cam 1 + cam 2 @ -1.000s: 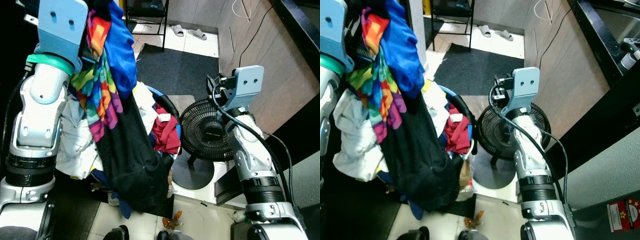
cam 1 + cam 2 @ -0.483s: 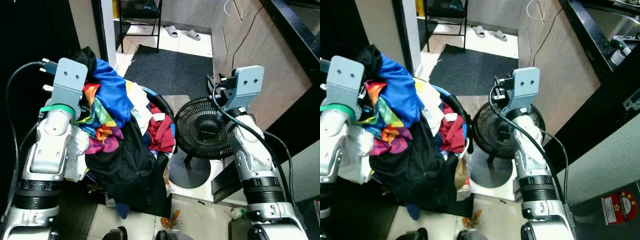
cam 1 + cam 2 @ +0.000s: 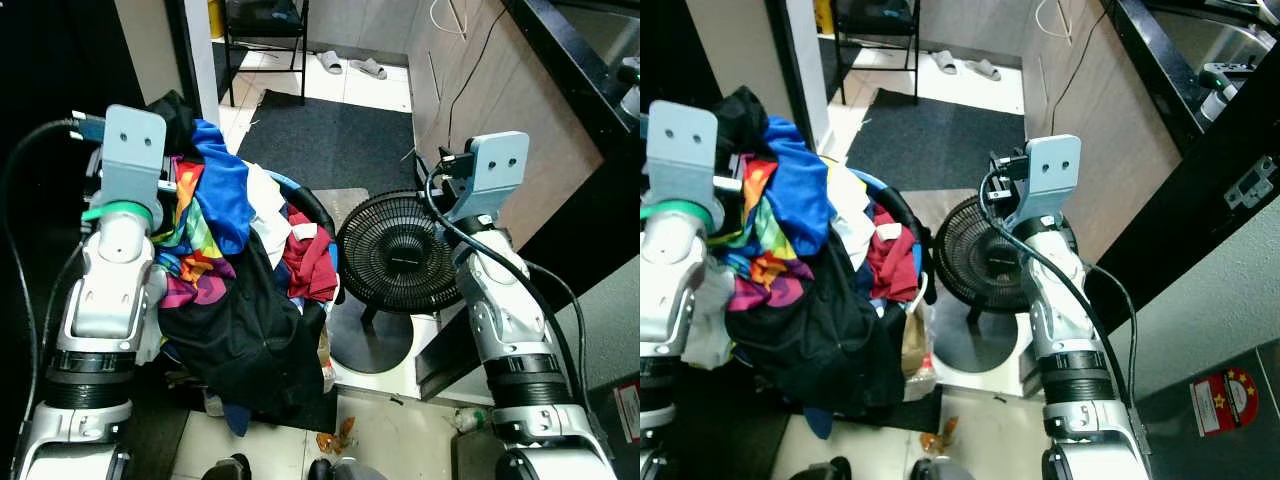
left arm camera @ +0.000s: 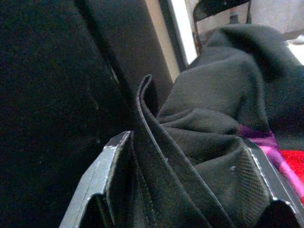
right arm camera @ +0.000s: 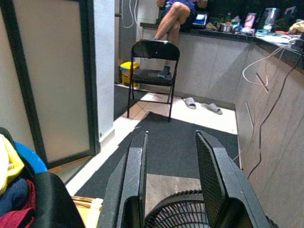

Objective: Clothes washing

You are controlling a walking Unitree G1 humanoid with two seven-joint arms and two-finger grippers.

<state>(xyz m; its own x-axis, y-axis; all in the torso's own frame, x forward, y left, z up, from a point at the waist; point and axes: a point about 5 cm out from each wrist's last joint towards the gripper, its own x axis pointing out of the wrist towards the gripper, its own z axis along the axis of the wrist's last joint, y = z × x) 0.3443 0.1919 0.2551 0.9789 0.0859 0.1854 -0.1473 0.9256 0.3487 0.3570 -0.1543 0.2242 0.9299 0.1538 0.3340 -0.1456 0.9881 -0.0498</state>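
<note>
Black cloth (image 4: 209, 142) of the clothes bundle (image 3: 225, 290) is between the open fingers of the left hand (image 4: 190, 190) over the basket (image 3: 318, 215), while the right hand (image 5: 173, 185) is held open above the fan (image 3: 395, 255).

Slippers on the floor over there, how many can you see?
2. Both lie side by side on the pale tiles past the dark mat, near the cabinet wall: the left slipper and the right slipper. More could be hidden behind the chair.

tile floor (image 3: 372, 88) | dark rug (image 3: 335, 140) | folding chair (image 5: 153, 71) | fan (image 3: 395, 265)
</note>
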